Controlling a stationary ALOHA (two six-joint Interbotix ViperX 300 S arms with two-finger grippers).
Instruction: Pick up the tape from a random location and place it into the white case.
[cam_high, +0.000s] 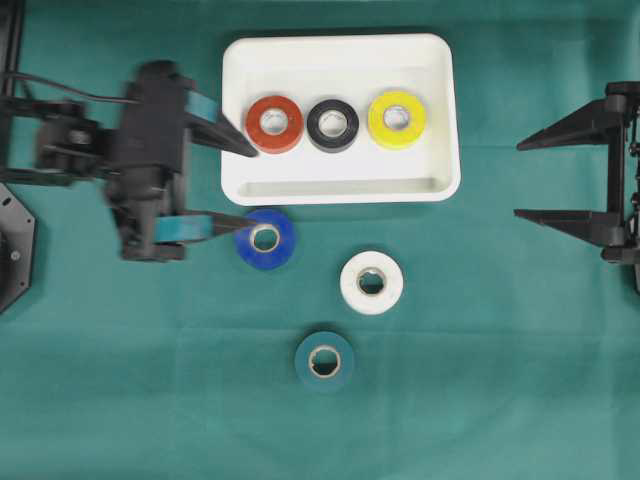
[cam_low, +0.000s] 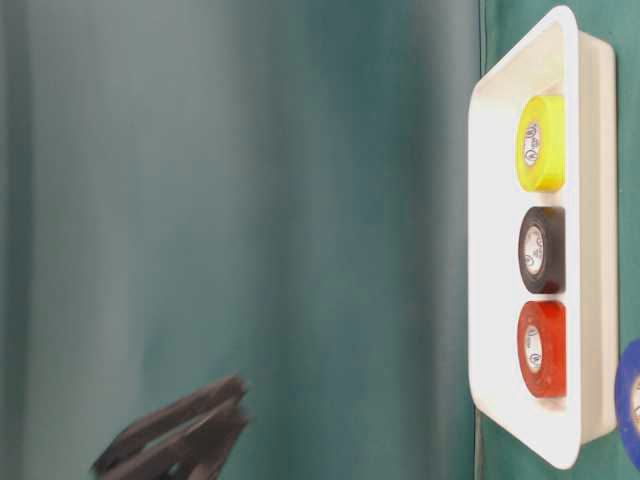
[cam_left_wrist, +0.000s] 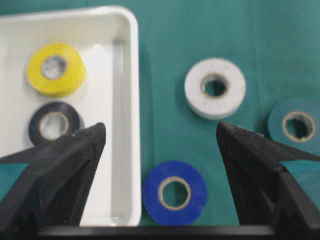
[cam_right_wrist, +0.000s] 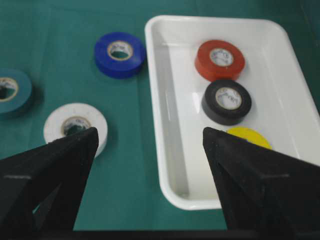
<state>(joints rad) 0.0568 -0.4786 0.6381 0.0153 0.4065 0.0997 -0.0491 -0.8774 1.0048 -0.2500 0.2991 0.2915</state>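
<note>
Sitting flat on the green-clothed table (cam_high: 480, 400), the large shallow white plastic case (cam_high: 440, 120) is holding a red tape roll (cam_high: 274, 123), a black tape roll (cam_high: 333, 125) and a yellow tape roll (cam_high: 397, 119) in a row. The left gripper (cam_high: 238, 185) is hovering wide open, empty, one fingertip overlapping the round blue tape roll (cam_high: 266, 238) just outside the rim. A white tape roll (cam_high: 371, 282) and a teal tape roll (cam_high: 324, 361) are lying nearby. The right gripper (cam_high: 517, 180) is hanging open, well apart.
</note>
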